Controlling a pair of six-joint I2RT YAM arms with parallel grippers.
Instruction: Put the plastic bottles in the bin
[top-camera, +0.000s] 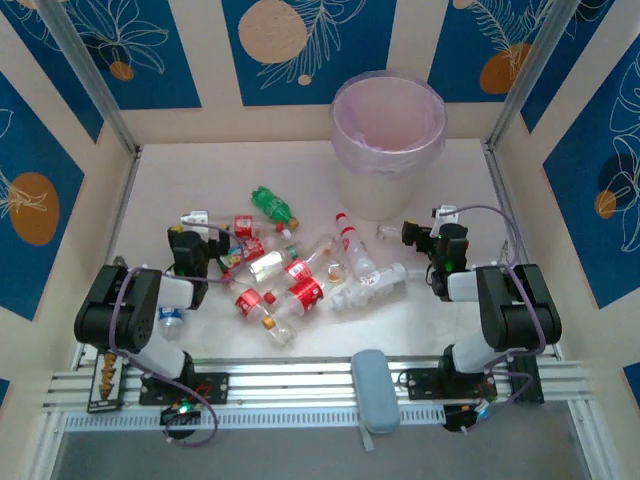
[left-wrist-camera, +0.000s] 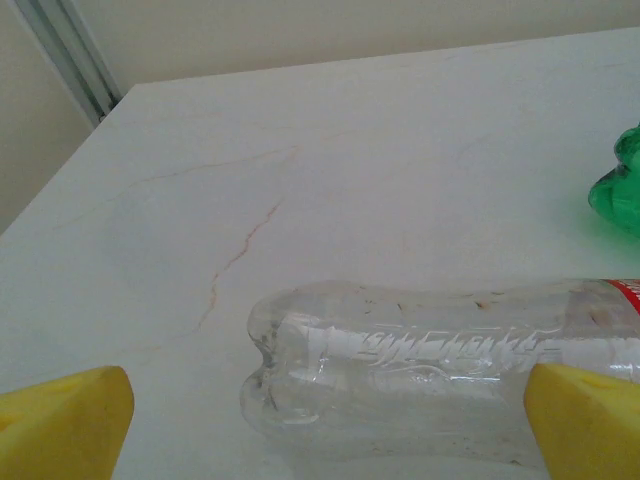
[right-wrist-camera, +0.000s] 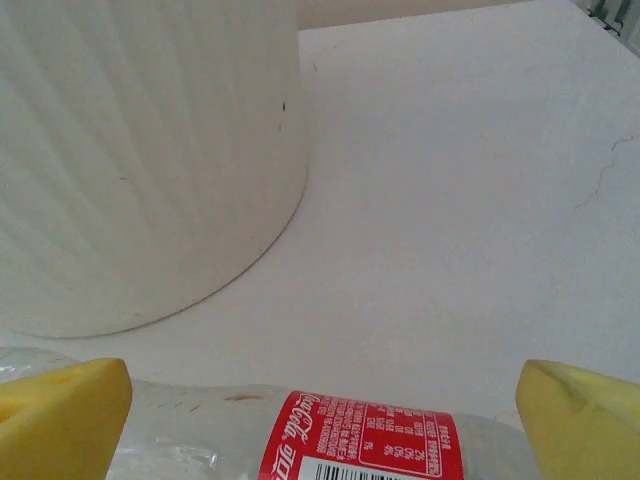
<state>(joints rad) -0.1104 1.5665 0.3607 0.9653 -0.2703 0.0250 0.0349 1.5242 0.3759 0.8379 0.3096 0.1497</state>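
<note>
Several plastic bottles (top-camera: 300, 275) lie in a heap at mid-table, most of them clear with red labels, plus one green bottle (top-camera: 272, 205). The white bin (top-camera: 388, 140) with its pale pink bag stands at the back. My left gripper (top-camera: 190, 238) is open at the heap's left edge. A clear bottle (left-wrist-camera: 420, 365) lies crosswise between its yellow fingertips (left-wrist-camera: 65, 420), and the green bottle (left-wrist-camera: 620, 185) is off to its right. My right gripper (top-camera: 437, 232) is open just right of the bin. A red-labelled bottle (right-wrist-camera: 360, 440) lies across between its fingertips (right-wrist-camera: 585, 415).
The bin's ribbed white wall (right-wrist-camera: 140, 150) rises close on the right gripper's left. High walls edge the table (top-camera: 170, 180) on the left, back and right. Bare tabletop lies at the back left and to the right of the bin.
</note>
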